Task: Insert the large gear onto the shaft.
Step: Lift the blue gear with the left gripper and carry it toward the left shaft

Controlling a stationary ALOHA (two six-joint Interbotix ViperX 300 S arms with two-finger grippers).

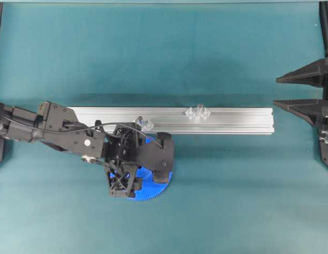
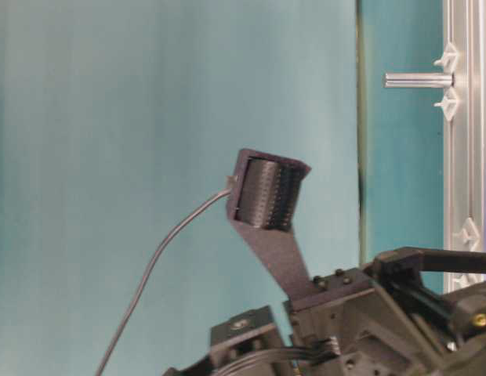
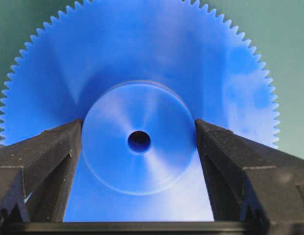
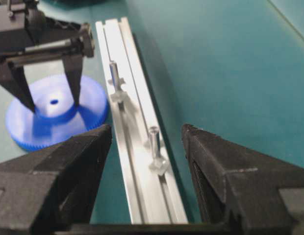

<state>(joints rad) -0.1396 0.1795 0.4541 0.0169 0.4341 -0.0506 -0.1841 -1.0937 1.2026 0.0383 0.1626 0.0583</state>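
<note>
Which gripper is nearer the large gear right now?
Left. The left gripper straddles the hub of the large gear; the right gripper is parked open at the table's far right edge, well away.
</note>
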